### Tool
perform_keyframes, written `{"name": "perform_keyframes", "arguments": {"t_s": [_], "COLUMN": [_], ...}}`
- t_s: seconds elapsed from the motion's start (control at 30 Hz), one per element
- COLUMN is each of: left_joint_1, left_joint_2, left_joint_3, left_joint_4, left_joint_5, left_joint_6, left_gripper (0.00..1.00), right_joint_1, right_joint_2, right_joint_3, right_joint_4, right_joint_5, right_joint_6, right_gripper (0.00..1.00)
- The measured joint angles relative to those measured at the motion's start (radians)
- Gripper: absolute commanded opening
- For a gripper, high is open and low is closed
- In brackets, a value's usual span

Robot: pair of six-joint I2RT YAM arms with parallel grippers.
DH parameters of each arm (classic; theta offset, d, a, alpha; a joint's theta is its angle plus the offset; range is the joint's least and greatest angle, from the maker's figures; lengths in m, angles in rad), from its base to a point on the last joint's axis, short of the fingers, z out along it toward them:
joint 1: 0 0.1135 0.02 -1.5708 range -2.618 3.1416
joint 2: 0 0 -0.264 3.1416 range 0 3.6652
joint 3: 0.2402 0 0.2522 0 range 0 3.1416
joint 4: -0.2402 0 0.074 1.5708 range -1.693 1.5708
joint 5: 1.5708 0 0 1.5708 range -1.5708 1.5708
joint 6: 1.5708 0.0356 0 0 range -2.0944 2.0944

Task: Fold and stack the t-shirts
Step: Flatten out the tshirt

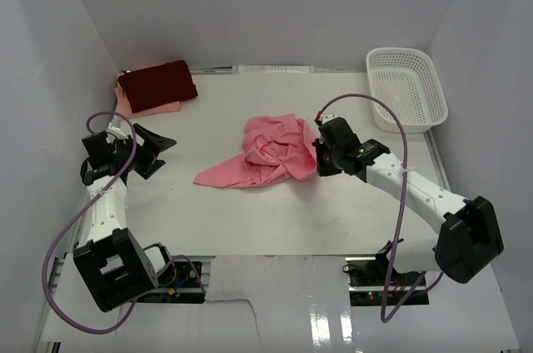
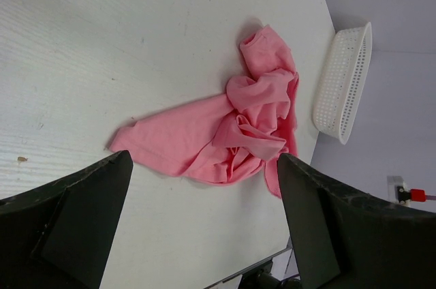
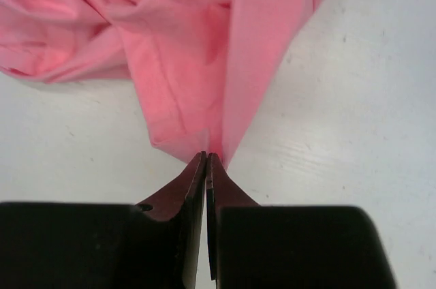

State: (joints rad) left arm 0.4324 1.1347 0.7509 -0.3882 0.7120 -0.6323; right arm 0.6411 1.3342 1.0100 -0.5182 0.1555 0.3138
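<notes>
A crumpled salmon-pink t-shirt [image 1: 266,156] lies in the middle of the table, one corner stretched out toward the left. My right gripper [image 1: 317,158] is at its right edge, shut on a fold of the cloth [image 3: 204,98]; its jaws meet on the pink hem. At the back left, a folded dark maroon-red t-shirt [image 1: 158,82] rests on a pale peach-pink t-shirt [image 1: 154,108]. My left gripper [image 1: 158,153] hovers at the left, well apart from the salmon shirt [image 2: 231,125], jaws wide open and holding nothing.
A white plastic mesh basket [image 1: 406,88] stands at the back right, also seen side-on from the left wrist as the same basket [image 2: 344,84]. White walls close in the table on three sides. Purple cables loop off both arms.
</notes>
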Motion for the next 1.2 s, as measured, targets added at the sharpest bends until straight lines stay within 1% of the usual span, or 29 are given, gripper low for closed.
{"name": "perform_keyframes", "arguments": {"t_s": [0.17, 0.27, 0.37, 0.47, 0.57, 0.73, 0.8, 0.83, 0.87, 0.9, 0.97, 1.03, 1.1, 1.2], "left_joint_1": [-0.005, -0.018, -0.054, -0.172, -0.263, -0.333, -0.353, -0.364, -0.373, -0.385, -0.407, -0.443, -0.497, -0.594], "left_joint_2": [0.0, 0.0, 0.001, 0.02, 0.048, 0.106, 0.129, 0.14, 0.149, 0.158, 0.173, 0.196, 0.235, 0.303], "left_joint_3": [0.0, 0.0, 0.008, 0.051, 0.086, 0.107, 0.116, 0.124, 0.13, 0.137, 0.148, 0.167, 0.201, 0.264], "left_joint_4": [0.001, 0.001, -0.006, -0.023, -0.02, -0.021, -0.022, -0.022, -0.022, -0.021, -0.021, -0.021, -0.021, -0.026], "left_joint_5": [-0.002, -0.001, -0.013, -0.05, -0.078, -0.119, -0.133, -0.139, -0.145, -0.153, -0.163, -0.175, -0.184, -0.2], "left_joint_6": [-0.001, 0.001, 0.013, 0.029, 0.032, 0.025, 0.022, 0.022, 0.022, 0.021, 0.021, 0.022, 0.023, 0.039], "left_gripper": [0.98, 0.98, 0.98, 0.98, 0.98, 0.98, 0.98, 0.98, 0.98, 0.98, 0.98, 0.98, 0.98, 0.98], "right_joint_1": [-0.031, -0.083, -0.14, -0.175, -0.184, -0.216, -0.221, -0.222, -0.223, -0.223, -0.229, -0.232, -0.234, -0.234], "right_joint_2": [-0.028, -0.047, -0.081, -0.106, -0.121, -0.153, -0.195, -0.226, -0.265, -0.302, -0.348, -0.349, -0.32, -0.272], "right_joint_3": [-0.086, -0.093, -0.082, -0.068, -0.062, -0.056, -0.055, -0.056, -0.056, -0.055, -0.054, -0.051, -0.052, -0.072], "right_joint_4": [-0.072, -0.116, -0.162, -0.206, -0.254, -0.314, -0.345, -0.358, -0.364, -0.365, -0.364, -0.366, -0.349, -0.252], "right_joint_5": [0.018, 0.063, 0.135, 0.229, 0.341, 0.499, 0.587, 0.624, 0.655, 0.677, 0.671, 0.633, 0.552, 0.38], "right_joint_6": [0.0, -0.008, -0.021, -0.033, -0.023, 0.026, 0.066, 0.08, 0.094, 0.099, 0.076, 0.07, 0.054, 0.024], "right_gripper": [0.08, 0.08, 0.08, 0.08, 0.08, 0.08, 0.08, 0.24, 0.68, 0.9, 0.9, 0.9, 0.9, 0.9]}}
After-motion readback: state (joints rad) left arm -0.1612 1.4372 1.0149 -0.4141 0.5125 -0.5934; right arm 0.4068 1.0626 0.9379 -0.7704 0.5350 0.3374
